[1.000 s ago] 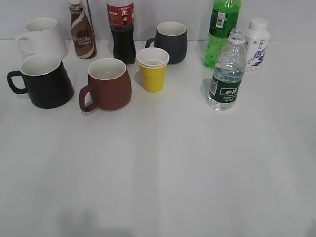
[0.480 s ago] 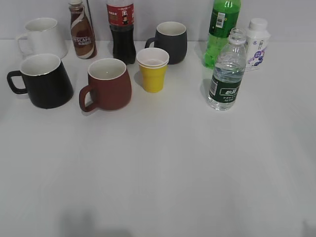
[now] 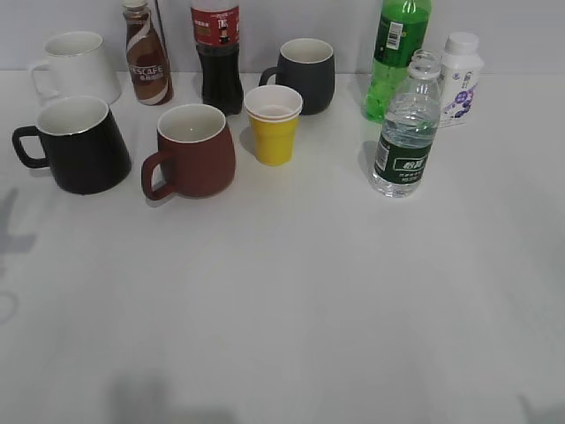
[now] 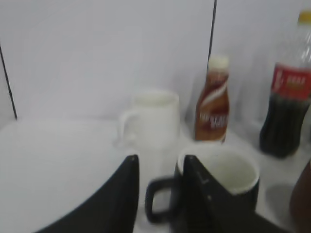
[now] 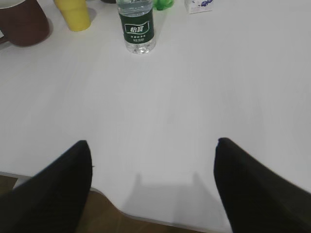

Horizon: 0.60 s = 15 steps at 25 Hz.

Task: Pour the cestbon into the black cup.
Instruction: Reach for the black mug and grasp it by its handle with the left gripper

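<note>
The cestbon (image 3: pixel 405 132), a clear capless bottle with a dark green label, stands upright at the right of the table. It also shows in the right wrist view (image 5: pixel 137 29), far ahead of my right gripper (image 5: pixel 151 145), which is wide open and empty over the table's front edge. The black cup (image 3: pixel 78 146) stands at the left with its handle pointing left. In the left wrist view the black cup (image 4: pixel 228 194) is close, and my left gripper (image 4: pixel 160 165) is open with the cup's handle seen in the gap between its fingers. Neither gripper shows in the exterior view.
A brown-red mug (image 3: pixel 192 150) and a yellow paper cup (image 3: pixel 274 128) stand between cup and bottle. Behind are a white mug (image 3: pixel 75 66), a Nescafe bottle (image 3: pixel 146 57), a cola bottle (image 3: pixel 218 53), a dark-grey mug (image 3: pixel 305 75), a tall green bottle (image 3: pixel 397 53) and a white milk bottle (image 3: pixel 459 75).
A faint shadow has appeared on the table at the left edge, and another at the bottom right corner. The objects have not moved.
</note>
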### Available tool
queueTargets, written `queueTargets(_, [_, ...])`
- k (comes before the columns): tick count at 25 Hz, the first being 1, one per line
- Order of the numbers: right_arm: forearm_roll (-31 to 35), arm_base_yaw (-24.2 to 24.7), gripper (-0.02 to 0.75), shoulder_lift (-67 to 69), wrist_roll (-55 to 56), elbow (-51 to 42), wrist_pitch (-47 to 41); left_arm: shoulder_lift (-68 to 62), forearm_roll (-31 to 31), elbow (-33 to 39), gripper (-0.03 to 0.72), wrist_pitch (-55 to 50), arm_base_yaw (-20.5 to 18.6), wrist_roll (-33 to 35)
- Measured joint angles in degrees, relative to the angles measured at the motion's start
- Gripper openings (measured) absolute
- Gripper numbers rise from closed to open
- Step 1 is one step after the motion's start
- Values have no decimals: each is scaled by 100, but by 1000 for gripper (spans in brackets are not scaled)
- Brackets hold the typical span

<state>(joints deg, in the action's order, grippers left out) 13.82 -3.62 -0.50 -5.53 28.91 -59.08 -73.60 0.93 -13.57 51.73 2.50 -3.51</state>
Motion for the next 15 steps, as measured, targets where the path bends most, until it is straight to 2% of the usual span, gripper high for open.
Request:
queueTargets(3, [0, 0, 589, 0, 5, 0, 0, -1342, 13, 65, 244, 1156, 0, 0])
queueTargets(5, [0, 0, 589, 0, 5, 0, 0, -2127, 58, 64, 246, 1532, 0, 0])
queueTargets(9, [5, 0, 589, 0, 1, 0, 0, -3201, 87, -41, 279, 1638, 0, 0])
queueTargets(15, [5, 0, 589, 0, -1, 0, 0, -3582, 27, -524, 335, 1716, -17, 0])
